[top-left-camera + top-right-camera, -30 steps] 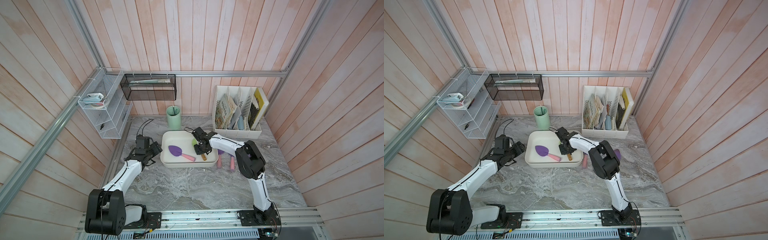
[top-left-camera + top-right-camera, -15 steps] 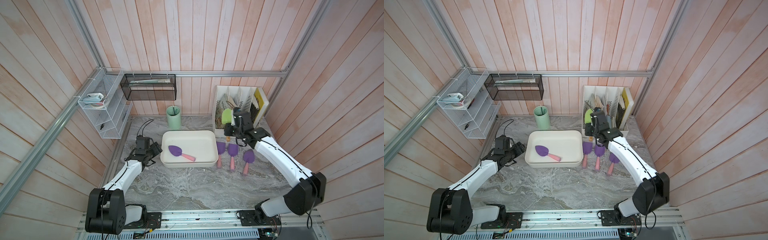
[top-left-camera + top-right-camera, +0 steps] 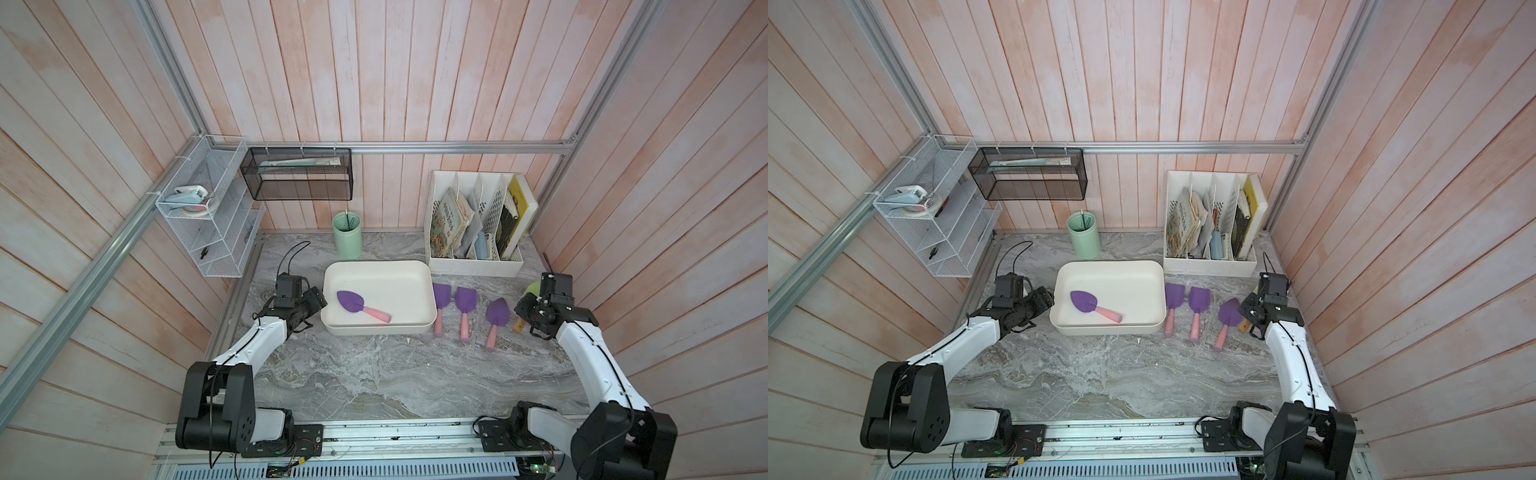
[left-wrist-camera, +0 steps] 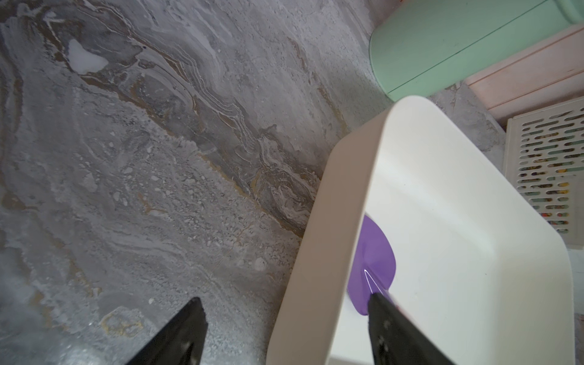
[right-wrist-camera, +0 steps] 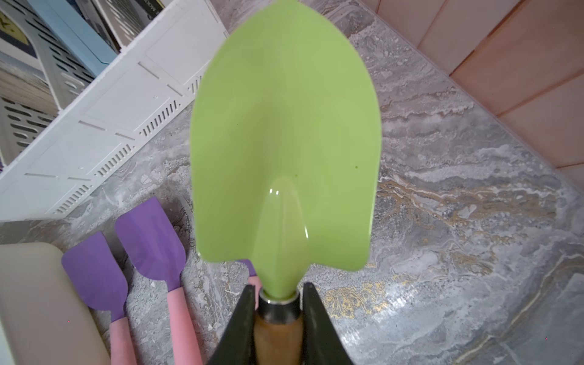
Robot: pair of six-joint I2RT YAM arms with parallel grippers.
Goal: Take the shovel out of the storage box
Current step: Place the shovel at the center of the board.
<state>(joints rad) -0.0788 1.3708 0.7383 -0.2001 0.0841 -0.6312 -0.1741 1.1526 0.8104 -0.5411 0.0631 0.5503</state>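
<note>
Gripping side: right gripper (image 5: 278, 294) is clamped tight on the green shovel (image 5: 284, 142). The jaws pinch it right where the wooden handle meets the metal collar, and the blade sticks straight out past the fingertips.
Green shovel spot: outside the storage box (image 3: 374, 266), way over at the right end of the marble table (image 3: 374, 374). It's near the right wall and in front of the white file rack (image 3: 473, 266). Can't tell if the handle end touches the marble.
Other arm: left gripper (image 4: 284, 300) has its jaws spread wide and straddles the box's left wall. One finger is outside over the table, the other over the inside, close to the purple blade.
Inside the box: one purple shovel (image 3: 353, 302) with a pointed blade and a pink handle, lying flat. The blade is toward the left wall and the handle angles toward the front.
Beside the box: three pink-handled shovels (image 3: 466, 299) with purple blades, lined up on the marble between the box and the right gripper. Their blades point toward the rack, and the nearest one sits right up against the box's side.
Back of table: mint green cup (image 3: 347, 239), standing upright just behind the box.
</note>
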